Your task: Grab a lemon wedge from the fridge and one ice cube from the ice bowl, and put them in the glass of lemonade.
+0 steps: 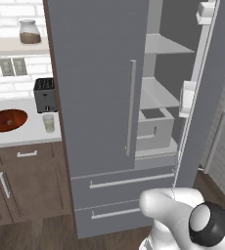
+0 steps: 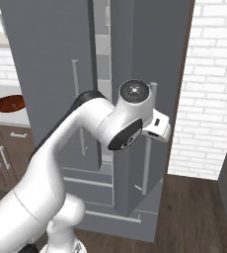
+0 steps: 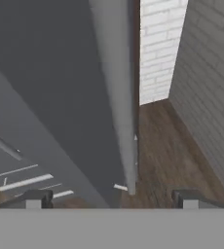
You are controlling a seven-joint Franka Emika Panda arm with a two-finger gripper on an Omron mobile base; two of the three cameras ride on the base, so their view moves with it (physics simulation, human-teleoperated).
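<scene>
Nearest the hand camera stood the gripper [image 3: 111, 197], its two dark fingertips [image 3: 36, 198] set wide apart with nothing between them, pointing along the edge of the fridge's open right door [image 3: 119, 97] toward the wooden floor [image 3: 167, 155] and brick wall [image 3: 206, 73] beyond. We judged the claw empty and free of the long silver handle [image 2: 150, 143], which in the right base view ran just beside the hand.

From the left base view we saw the fridge [image 1: 100, 97] with its left door shut and its right door swung out, showing pale shelves [image 1: 158, 93] and a grey bin [image 1: 156, 127] inside. We could not pick out the lemon wedge on any shelf; it was too small or hidden, so we cannot say which shelf held it. Far to the left, on the counter [image 1: 16, 136], sat the ice bowl [image 1: 6, 120], the glass of lemonade [image 1: 48, 123] just right of it, and a toaster [image 1: 45, 95] behind the glass. No ice cube could be told apart in the bowl.

We judged the wedge would be very light, soft and slick, easy to crush or squirt out, so we would close gently across its thickest part. The cube would be hard and slippery; we would pinch two flat opposite faces squarely.
</scene>
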